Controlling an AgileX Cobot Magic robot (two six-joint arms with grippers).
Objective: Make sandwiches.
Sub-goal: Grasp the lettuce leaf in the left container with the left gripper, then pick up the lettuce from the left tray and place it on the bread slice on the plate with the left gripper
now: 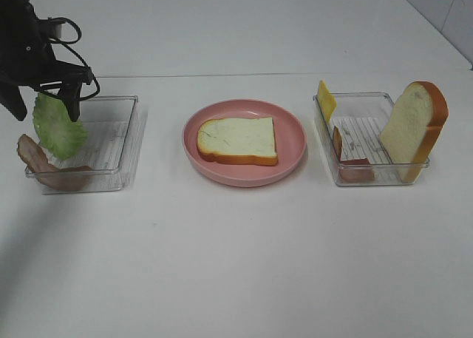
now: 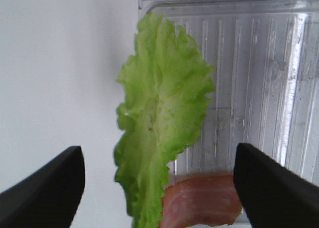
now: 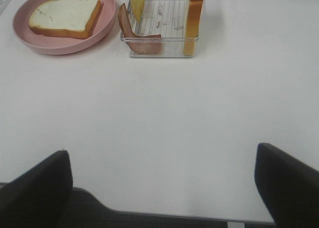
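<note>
Both left gripper (image 2: 158,188) fingers (image 2: 45,188) stand clear of lettuce (image 2: 159,118) at tray (image 2: 259,88) rim.

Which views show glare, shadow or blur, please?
Exterior high: a soft grey shadow dims the table at lower left. Left wrist: a glare streak runs down the clear tray, and the lettuce is sharp. Right wrist: even light, with the fingers dark and soft-edged.

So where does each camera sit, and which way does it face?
Exterior high: up high, facing down at the table and pink plate; left arm shows.
Left wrist: on the left arm, looking past the open left tool at the lettuce.
Right wrist: on the right arm, looking past the open right tool across the table.
Shared: exterior high and right wrist both show the bread slice on the plate.
</note>
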